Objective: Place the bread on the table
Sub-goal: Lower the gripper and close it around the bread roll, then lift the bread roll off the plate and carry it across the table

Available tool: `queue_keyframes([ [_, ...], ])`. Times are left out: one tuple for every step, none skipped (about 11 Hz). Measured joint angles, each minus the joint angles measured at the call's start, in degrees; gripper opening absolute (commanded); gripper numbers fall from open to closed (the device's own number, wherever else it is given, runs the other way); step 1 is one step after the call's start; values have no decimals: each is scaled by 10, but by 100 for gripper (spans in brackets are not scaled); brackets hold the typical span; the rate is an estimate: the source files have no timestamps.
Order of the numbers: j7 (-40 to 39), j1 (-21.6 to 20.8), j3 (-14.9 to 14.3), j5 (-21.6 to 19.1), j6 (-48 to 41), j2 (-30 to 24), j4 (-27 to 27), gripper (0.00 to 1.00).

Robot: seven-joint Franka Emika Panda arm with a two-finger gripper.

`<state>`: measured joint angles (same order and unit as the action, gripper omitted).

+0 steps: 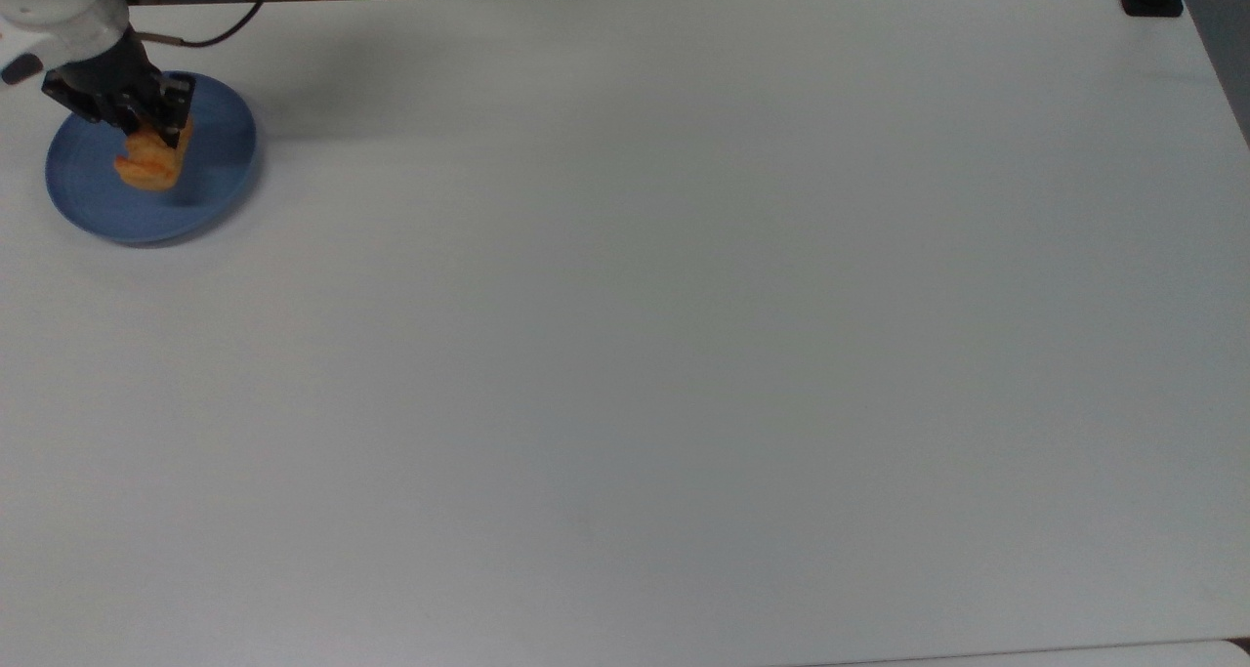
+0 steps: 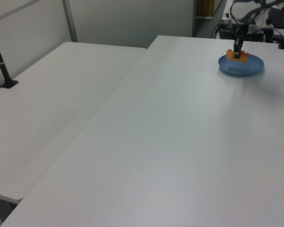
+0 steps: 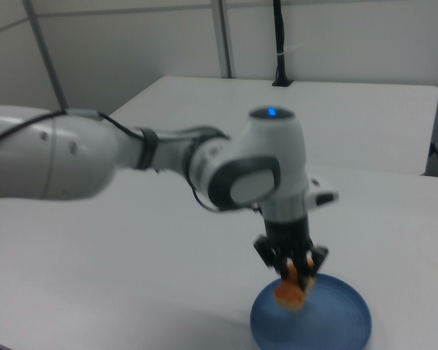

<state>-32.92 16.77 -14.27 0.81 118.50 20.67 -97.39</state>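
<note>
Gripper (image 1: 145, 128) fingers are pinched on the bread (image 1: 148, 162), a small golden-orange loaf that hangs from them just above the round blue plate (image 1: 210, 188). In the right view the bread (image 3: 293, 293) is clear of the plate (image 3: 336, 328) surface, tilted, with the black fingers (image 3: 279, 260) closed on its upper end. The plate sits at the top view's far left corner of the white table (image 1: 684, 335). In the left view the gripper (image 2: 236, 51) holds the bread (image 2: 237, 56) over the plate's (image 2: 248, 69) far side.
</note>
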Motion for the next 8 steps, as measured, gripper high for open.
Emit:
queue_keyframes([
  [-1, -8, 2, 0, -19, -12, 12, 33],
  [-1, -20, 4, -1, -37, -25, 22, 33],
  [-1, -36, 6, -1, -54, -41, 31, 33],
  [-1, -53, 8, -3, -70, -57, 37, 33],
  [1, -71, 11, -9, -84, -72, 41, 33],
  [6, -89, 14, -20, -97, -84, 46, 34],
  [15, -109, 19, -33, -111, -94, 56, 34],
  [40, -141, 27, -43, -136, -100, 77, 34],
])
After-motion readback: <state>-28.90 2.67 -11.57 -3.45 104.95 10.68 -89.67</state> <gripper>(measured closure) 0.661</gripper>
